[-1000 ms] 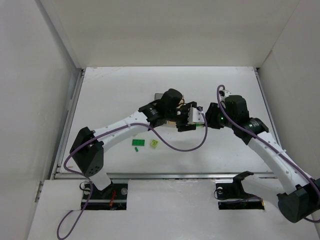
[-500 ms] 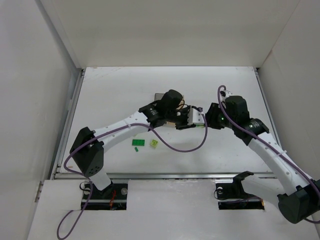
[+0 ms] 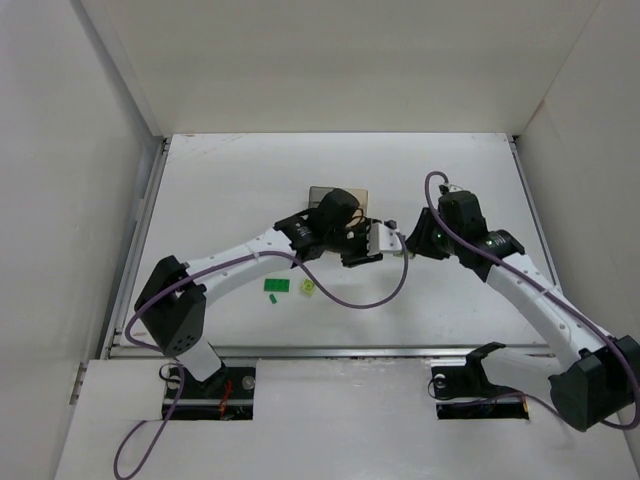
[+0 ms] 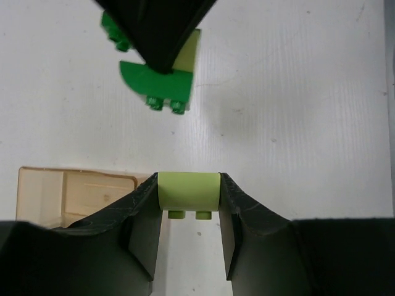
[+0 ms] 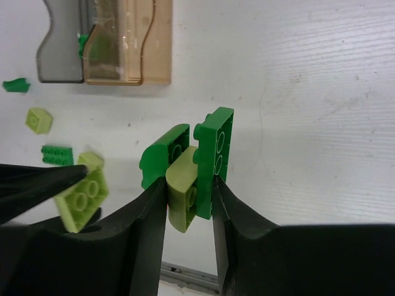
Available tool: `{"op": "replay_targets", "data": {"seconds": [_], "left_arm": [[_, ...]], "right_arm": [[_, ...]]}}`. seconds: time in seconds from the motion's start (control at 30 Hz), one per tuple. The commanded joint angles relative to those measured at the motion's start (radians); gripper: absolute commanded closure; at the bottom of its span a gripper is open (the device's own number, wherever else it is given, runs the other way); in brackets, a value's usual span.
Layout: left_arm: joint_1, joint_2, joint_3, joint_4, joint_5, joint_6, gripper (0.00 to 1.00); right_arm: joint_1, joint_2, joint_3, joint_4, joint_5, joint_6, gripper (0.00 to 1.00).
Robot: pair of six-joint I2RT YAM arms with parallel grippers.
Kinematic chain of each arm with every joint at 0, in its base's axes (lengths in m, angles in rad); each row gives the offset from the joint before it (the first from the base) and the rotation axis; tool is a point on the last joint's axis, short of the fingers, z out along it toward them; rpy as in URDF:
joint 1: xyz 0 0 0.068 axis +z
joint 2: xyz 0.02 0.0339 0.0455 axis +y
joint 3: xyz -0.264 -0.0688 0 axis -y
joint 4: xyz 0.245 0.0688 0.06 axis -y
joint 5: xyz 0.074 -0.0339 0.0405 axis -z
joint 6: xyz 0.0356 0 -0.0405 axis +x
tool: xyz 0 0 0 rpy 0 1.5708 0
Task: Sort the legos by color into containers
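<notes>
Pinches a lime brick (image 4: 188, 192) in the left gripper (image 4: 188, 182), jaws drawn narrow against its two sides. Clamps a joined cluster of dark green and lime pieces (image 5: 213, 139) in the right gripper (image 5: 189, 186), jaws likewise narrow, just beside the left one yet apart from its brick, over the middle of the white table (image 3: 250, 170). Has the smoky grey bin (image 5: 58, 55) and the orange-tan bin (image 5: 133, 49) side by side just beyond, plus a dark green brick (image 3: 277, 286) and a second lime brick (image 3: 308, 287) lying loose nearer the bases.
</notes>
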Motion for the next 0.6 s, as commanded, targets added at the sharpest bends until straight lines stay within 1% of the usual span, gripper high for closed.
{"op": "replay_targets", "data": {"seconds": [0.0,0.03,0.07,0.1,0.2,0.4,0.47,0.57], "left_arm": [[0.043,-0.075,-0.024,0.077,-0.037,-0.067,1.0],[0.054,-0.075,-0.024,0.107,-0.057,-0.111,1.0],[0.075,-0.065,-0.033,0.133,-0.086,-0.124,1.0],[0.088,-0.065,-0.033,0.182,-0.086,-0.133,1.0],[0.129,-0.009,-0.033,0.23,-0.098,-0.133,1.0],[0.195,0.144,0.045,0.251,-0.032,-0.107,1.0],[0.208,0.176,0.065,0.26,-0.022,-0.073,0.95],[0.217,0.212,0.079,0.26,-0.011,-0.052,0.82]], "right_arm": [[0.007,0.017,0.023,0.0,0.058,0.011,1.0],[0.007,0.018,0.024,0.01,0.058,0.011,1.0],[0.007,0.028,0.024,0.027,0.049,0.011,1.0],[0.007,0.028,0.033,0.038,0.034,0.002,1.0],[0.007,0.048,0.033,0.06,0.012,-0.007,1.0],[0.007,0.094,0.063,0.069,0.003,-0.027,1.0],[0.007,0.105,0.086,0.078,0.003,-0.036,1.0],[0.007,0.128,0.096,0.078,0.003,-0.047,1.0]]}}
